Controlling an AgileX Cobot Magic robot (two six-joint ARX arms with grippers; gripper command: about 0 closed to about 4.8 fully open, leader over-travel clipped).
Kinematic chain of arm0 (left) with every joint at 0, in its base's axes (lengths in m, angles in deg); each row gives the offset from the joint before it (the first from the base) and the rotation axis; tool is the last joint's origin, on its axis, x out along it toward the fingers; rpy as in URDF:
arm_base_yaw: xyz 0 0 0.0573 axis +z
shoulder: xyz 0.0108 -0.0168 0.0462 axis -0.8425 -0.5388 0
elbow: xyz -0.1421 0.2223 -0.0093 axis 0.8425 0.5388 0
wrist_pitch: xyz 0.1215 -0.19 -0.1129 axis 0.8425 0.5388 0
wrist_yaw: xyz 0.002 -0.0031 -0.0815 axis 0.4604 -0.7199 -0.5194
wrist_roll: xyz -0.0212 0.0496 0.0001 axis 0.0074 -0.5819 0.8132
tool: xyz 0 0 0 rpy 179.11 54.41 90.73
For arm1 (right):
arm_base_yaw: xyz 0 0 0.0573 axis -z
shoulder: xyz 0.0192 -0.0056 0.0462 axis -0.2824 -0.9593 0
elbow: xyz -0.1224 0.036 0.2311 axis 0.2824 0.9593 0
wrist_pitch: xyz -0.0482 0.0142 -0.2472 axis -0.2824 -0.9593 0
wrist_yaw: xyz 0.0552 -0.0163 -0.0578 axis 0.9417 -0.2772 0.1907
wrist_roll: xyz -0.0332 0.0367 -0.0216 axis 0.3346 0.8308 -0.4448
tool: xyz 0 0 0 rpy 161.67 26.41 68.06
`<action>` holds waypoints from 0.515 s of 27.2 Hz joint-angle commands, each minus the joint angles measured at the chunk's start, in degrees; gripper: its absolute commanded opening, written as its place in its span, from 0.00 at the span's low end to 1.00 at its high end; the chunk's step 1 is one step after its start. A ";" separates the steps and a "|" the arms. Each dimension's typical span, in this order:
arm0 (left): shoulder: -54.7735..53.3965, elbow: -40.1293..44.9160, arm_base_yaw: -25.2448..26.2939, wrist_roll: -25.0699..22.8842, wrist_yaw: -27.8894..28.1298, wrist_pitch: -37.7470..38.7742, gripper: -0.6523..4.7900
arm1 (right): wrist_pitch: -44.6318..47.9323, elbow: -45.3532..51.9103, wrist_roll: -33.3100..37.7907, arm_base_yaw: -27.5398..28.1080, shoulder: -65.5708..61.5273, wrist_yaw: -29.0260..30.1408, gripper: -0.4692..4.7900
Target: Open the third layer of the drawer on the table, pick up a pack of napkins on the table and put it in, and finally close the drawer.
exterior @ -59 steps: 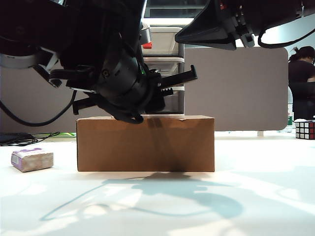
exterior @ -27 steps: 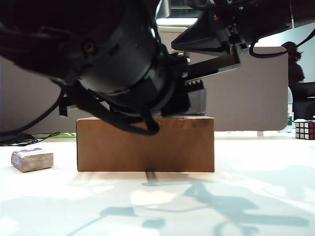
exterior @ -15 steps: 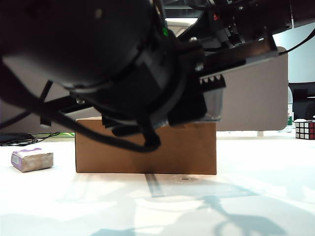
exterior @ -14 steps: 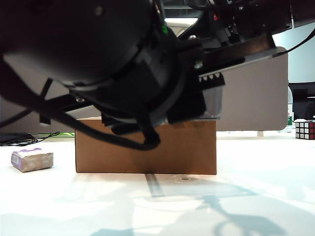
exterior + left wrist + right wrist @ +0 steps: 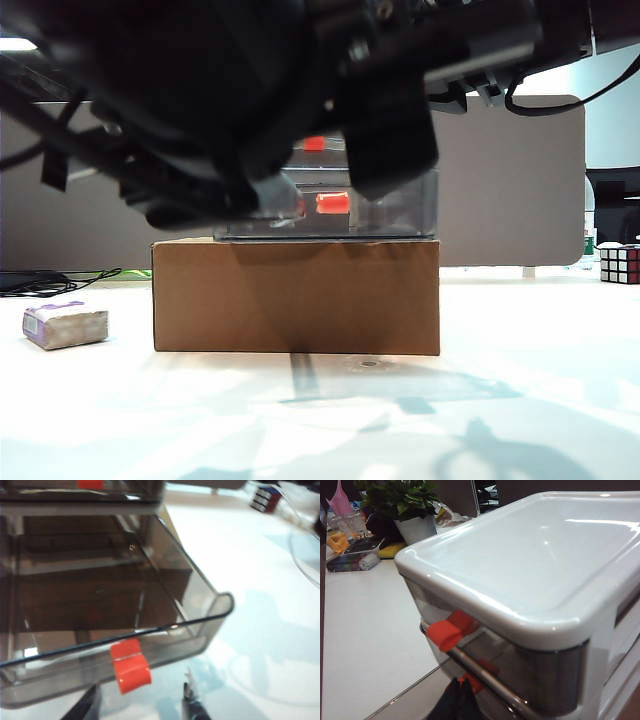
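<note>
The drawer [image 5: 545, 555], a white-framed unit, stands on a brown cardboard box [image 5: 296, 296]. Its third layer [image 5: 210, 622] is pulled far out and holds nothing. My left gripper [image 5: 140, 706] is open just in front of the third layer's red-orange handle [image 5: 130, 666], with a finger on each side and neither touching it. That handle [image 5: 332, 203] also faces the exterior camera. My right gripper [image 5: 457, 700] is shut against the unit's front below the top drawer's handle [image 5: 451, 627]. The pack of napkins [image 5: 65, 324] lies on the table [image 5: 520, 400], left of the box.
A Rubik's cube [image 5: 620, 263] sits at the far right of the table. A potted plant [image 5: 402, 502] and some clutter stand beyond the unit. My left arm's dark bulk [image 5: 200, 100] fills the upper left of the exterior view.
The lowest drawer has slid out over the box's front edge. My left gripper, earlier shut, has let go of the handle and stands open; the left arm swung closer to the camera.
</note>
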 commanded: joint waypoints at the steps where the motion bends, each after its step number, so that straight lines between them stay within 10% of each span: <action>1: 4.02 0.00 -0.17 0.02 -6.05 6.23 0.48 | 0.98 -0.28 0.20 -0.02 0.17 0.13 0.08; 14: 48.15 -0.07 -3.85 0.50 2.10 71.67 0.46 | -0.83 -0.26 1.68 -0.02 0.17 1.25 0.08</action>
